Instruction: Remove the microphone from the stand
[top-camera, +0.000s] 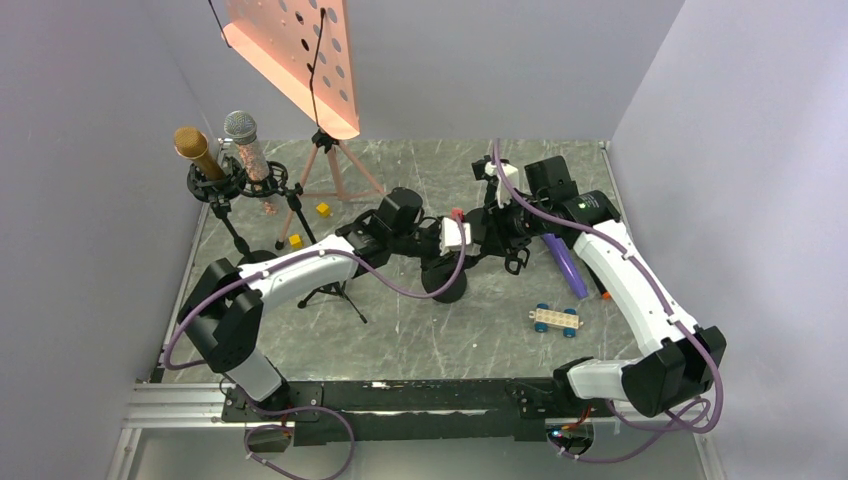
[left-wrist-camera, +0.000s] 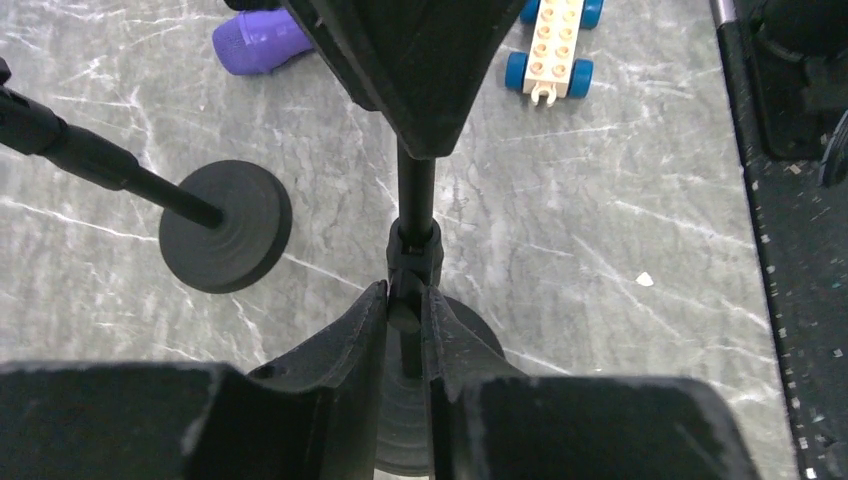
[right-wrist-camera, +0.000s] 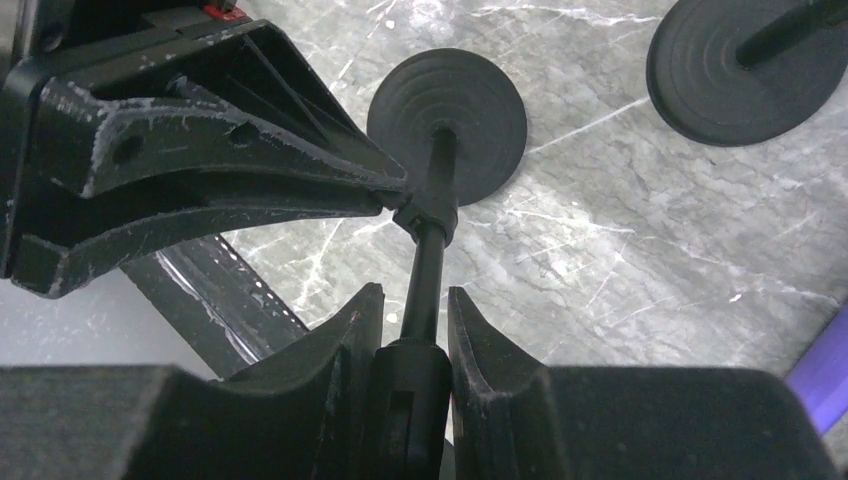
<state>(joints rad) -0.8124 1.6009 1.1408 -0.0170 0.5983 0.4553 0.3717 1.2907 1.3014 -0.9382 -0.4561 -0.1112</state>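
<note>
Not yet freed: left hand (left-wrist-camera: 405, 298) clamps the stand pole (left-wrist-camera: 416, 190), right hand (right-wrist-camera: 415, 298) clamps what looks like the black microphone (right-wrist-camera: 405, 400) above it; pulling apart remains.

Soft, even light from above, table (top-camera: 420, 340) bright with only weak shadows, strong pink-orange glow on the perforated panel (top-camera: 300, 60) above the far edge, overhead view sharp, left gripper (left-wrist-camera: 405, 300) and right gripper (right-wrist-camera: 415, 305) dark and blurred near the lens, marble beyond in focus.
</note>
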